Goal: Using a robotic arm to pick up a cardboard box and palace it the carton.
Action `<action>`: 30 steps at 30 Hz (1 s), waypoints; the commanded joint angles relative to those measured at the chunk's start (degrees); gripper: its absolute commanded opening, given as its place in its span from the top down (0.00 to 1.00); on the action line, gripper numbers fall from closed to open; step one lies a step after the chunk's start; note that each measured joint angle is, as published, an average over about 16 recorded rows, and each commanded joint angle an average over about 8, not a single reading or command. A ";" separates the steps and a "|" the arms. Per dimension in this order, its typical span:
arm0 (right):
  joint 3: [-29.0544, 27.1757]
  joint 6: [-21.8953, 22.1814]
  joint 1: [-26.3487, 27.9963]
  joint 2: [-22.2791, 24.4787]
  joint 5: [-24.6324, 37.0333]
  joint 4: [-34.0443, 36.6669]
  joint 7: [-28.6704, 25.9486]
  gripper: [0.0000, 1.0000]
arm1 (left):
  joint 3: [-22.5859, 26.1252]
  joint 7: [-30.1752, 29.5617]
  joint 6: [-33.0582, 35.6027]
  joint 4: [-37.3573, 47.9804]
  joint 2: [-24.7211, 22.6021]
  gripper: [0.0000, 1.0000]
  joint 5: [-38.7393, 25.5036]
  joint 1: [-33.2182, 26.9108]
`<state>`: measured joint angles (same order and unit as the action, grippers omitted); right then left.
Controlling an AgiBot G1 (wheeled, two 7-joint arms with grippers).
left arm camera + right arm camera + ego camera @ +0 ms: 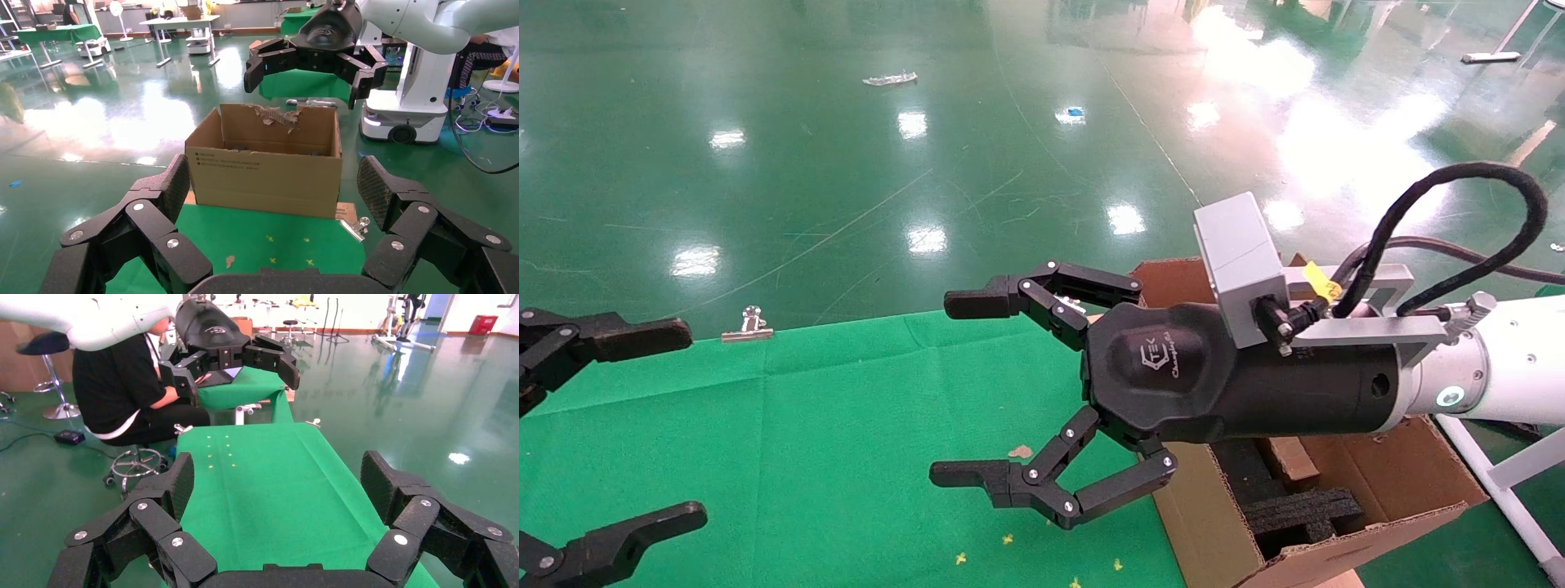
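**Both grippers spread wide above the green table, carton at its right end**

In the head view the robotic arm (1491,359) on the right reaches in from 3 o'clock, its black wrist level and its grey camera block (1238,265) on top with a black cable (1459,220) looping behind. The right gripper (956,388) hangs over the green cloth (805,425) with both fingers splayed far apart and nothing between them; one fingertip points toward 9 o'clock near the cloth's far edge, the other lies lower, toward 6 o'clock.

The carton (1336,498) stands at 4 o'clock, partly under the wrist, just beside the cloth's right end. Its top is open, black foam inserts (1295,510) show inside, and the left wrist view shows a torn flap and printed text on its side (263,174).

The left gripper (658,425) sits at 9 o'clock at the frame edge, also released, fingers wide and empty.

The cardboard box can be seen in the head and left wrist views.

A metal binder clip (749,325) lies at the cloth's far edge toward 10 o'clock. A seated person in black (128,392) appears in the right wrist view beyond the table.
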<state>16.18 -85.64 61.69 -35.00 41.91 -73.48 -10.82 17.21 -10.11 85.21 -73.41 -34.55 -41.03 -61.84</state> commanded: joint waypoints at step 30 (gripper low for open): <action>0.06 0.02 0.08 0.00 0.03 0.04 -0.01 0.00 | 0.00 0.00 0.00 0.00 0.00 0.00 0.00 0.00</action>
<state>16.23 -85.62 61.77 -35.00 41.94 -73.44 -10.84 17.21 -10.11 85.21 -73.41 -34.55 -41.03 -61.84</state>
